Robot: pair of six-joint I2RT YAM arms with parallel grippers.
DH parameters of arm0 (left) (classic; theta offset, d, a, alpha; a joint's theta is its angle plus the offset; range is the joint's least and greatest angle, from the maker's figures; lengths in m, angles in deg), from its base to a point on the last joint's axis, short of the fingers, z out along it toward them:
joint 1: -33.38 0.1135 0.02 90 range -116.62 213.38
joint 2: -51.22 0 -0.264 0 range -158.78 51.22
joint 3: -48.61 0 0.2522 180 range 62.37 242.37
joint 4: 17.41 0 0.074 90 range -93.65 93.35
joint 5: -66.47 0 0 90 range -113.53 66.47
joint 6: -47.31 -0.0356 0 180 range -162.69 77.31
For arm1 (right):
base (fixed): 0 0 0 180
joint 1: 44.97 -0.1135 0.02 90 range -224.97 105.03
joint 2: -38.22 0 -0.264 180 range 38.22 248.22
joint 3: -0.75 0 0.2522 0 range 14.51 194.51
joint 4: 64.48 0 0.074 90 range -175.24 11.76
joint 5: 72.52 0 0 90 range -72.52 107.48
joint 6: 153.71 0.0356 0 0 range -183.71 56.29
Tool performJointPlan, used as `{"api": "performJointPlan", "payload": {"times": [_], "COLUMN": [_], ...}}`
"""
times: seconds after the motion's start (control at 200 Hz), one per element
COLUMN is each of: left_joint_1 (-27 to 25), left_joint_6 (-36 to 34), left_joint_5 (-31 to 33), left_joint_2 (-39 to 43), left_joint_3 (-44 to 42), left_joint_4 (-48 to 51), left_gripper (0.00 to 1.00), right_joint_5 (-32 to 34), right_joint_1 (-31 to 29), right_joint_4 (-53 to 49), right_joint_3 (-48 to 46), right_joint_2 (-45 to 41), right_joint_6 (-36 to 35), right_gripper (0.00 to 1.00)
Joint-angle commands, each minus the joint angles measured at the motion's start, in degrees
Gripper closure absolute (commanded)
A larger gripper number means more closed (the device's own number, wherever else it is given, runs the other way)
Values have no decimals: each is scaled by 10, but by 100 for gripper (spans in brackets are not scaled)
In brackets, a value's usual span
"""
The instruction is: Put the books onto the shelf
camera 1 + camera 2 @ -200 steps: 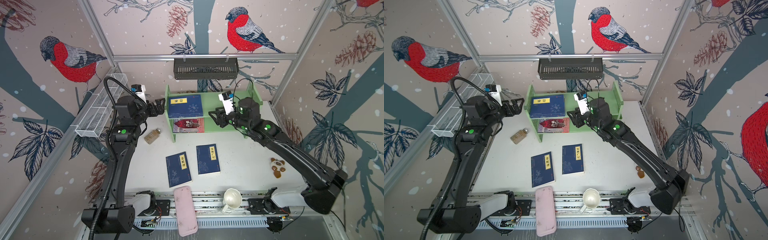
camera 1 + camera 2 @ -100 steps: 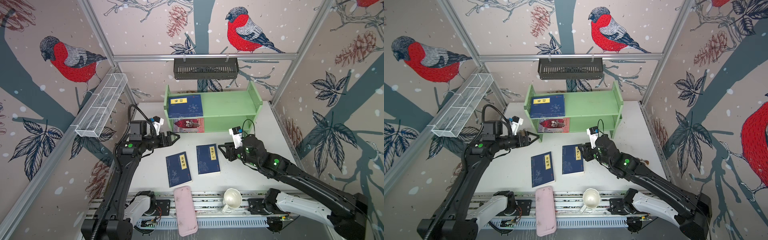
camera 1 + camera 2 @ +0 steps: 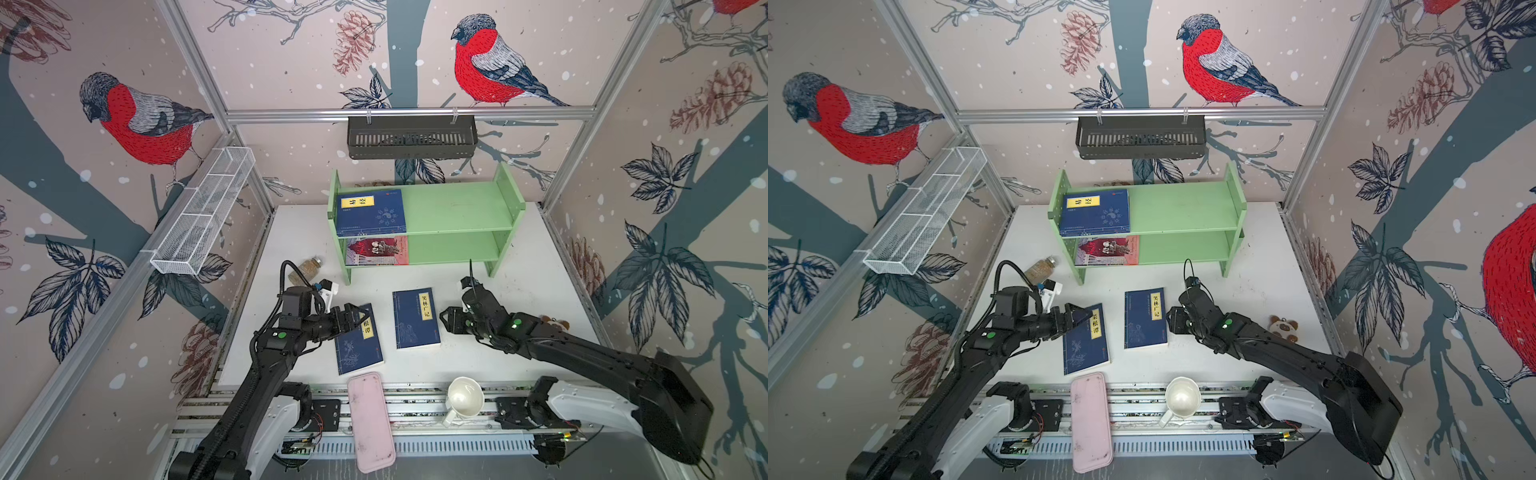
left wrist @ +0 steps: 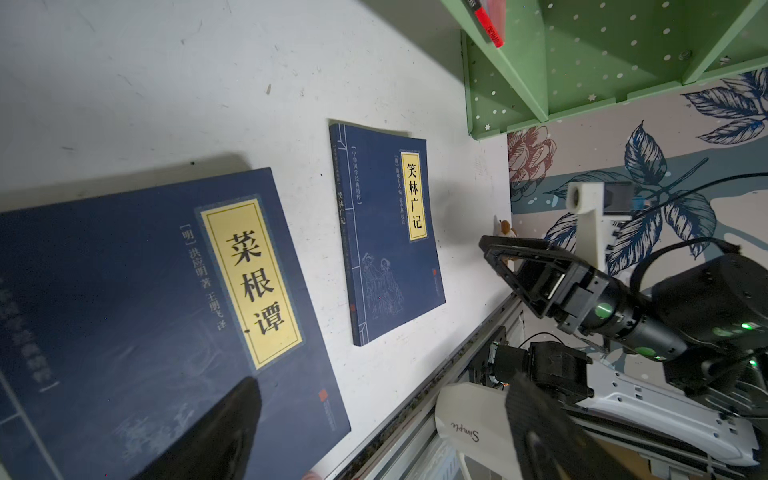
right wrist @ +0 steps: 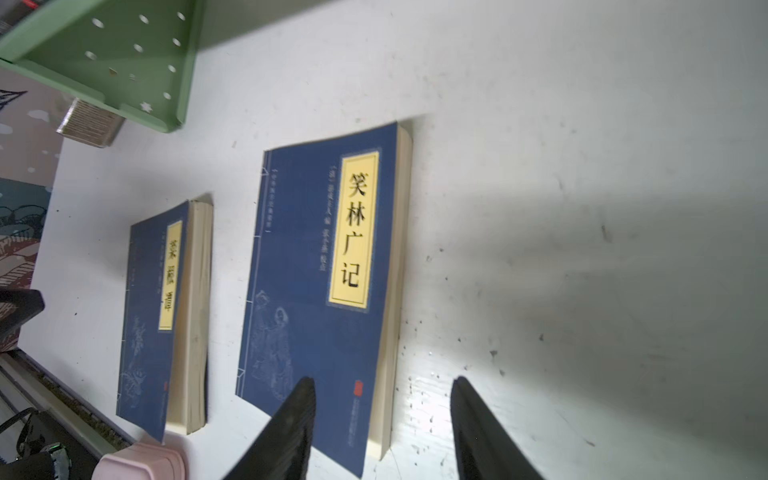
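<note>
Two navy books lie flat on the white table in both top views, the left book and the right book. The green shelf behind holds a navy book on its upper tier and a red-and-grey book below. My left gripper is open over the left book's far corner, one finger above the cover. My right gripper is open and straddles the right book's page edge, one finger over the cover, its other finger over bare table.
A pink case and a white cup sit on the front rail. A small bottle lies left of the shelf, a panda toy at the right. A black basket and a white wire basket hang on the walls.
Both arms have come down from the shelf to the table. The left gripper now hovers over the left book, the right gripper at the right book's edge.
</note>
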Motion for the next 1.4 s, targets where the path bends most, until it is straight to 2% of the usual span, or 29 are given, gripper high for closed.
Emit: {"api": "performJointPlan", "payload": {"times": [0.0, 0.235, 0.415, 0.865, 1.135, 1.396], "left_joint_1": [-20, -55, -89, -121, -134, -145], "left_joint_6": [42, 75, 74, 73, 75, 60], "left_joint_5": [24, 29, 39, 30, 43, 53], "left_joint_2": [-16, -55, -96, -238, -257, -299], "left_joint_3": [-8, -41, -46, -39, -50, -35], "left_joint_4": [-102, -183, -239, -369, -404, -415], "left_gripper": [7, 7, 7, 8, 7, 6], "right_joint_5": [-67, -152, -179, -206, -223, -203], "right_joint_1": [21, 62, 73, 81, 82, 82], "right_joint_4": [77, 107, 94, 80, 85, 81], "right_joint_3": [-12, -23, 3, 91, 100, 112], "right_joint_2": [14, 45, 104, 225, 240, 242], "right_joint_6": [16, -1, -30, -93, -103, -105], "right_gripper": [46, 46, 48, 56, 57, 61]}}
